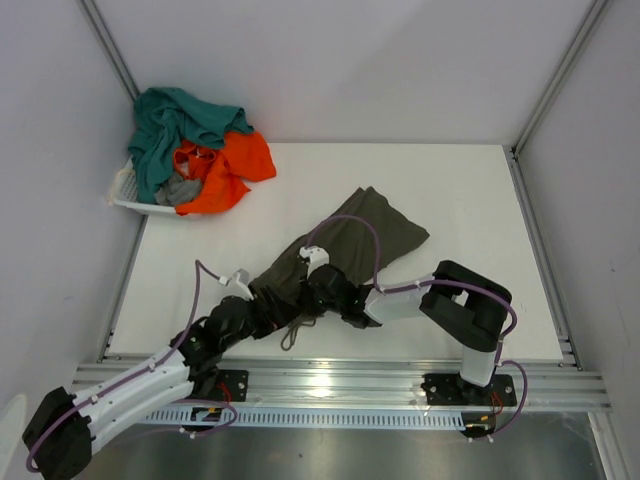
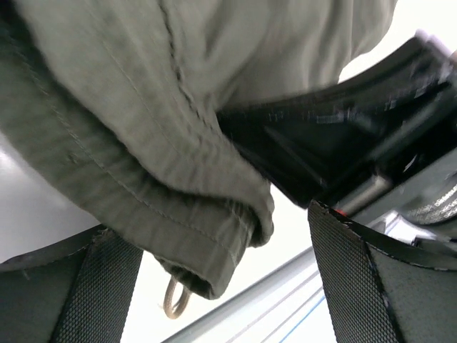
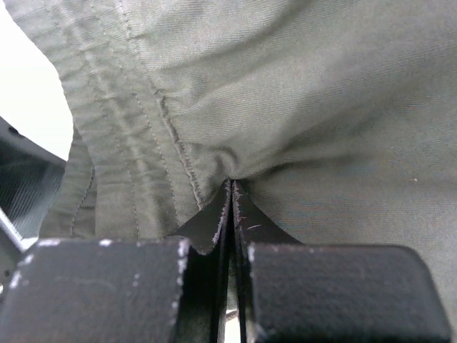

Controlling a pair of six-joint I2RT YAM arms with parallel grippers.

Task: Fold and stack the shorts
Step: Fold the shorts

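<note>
The dark olive-green shorts [image 1: 372,228] lie spread across the middle of the table, waistband toward the arms. My right gripper [image 1: 326,285] is shut on a pinch of their cloth beside a seam [image 3: 232,187], and the fabric [image 3: 300,93] fills its view. My left gripper [image 1: 268,303] stands open around the waistband's corner [image 2: 193,250]. The hem hangs between its two fingers [image 2: 360,279] with a gap on the right side. A loop of drawstring [image 2: 176,301] dangles below the hem. Teal [image 1: 170,125], orange [image 1: 238,165] and grey [image 1: 180,190] shorts are piled in the basket.
The white plastic basket [image 1: 124,193] sits at the table's far left corner. Grey walls and metal rails close in the table on the left, back and right. The right arm's black body [image 2: 343,136] is close to my left gripper. An aluminium rail [image 1: 340,375] runs along the near edge.
</note>
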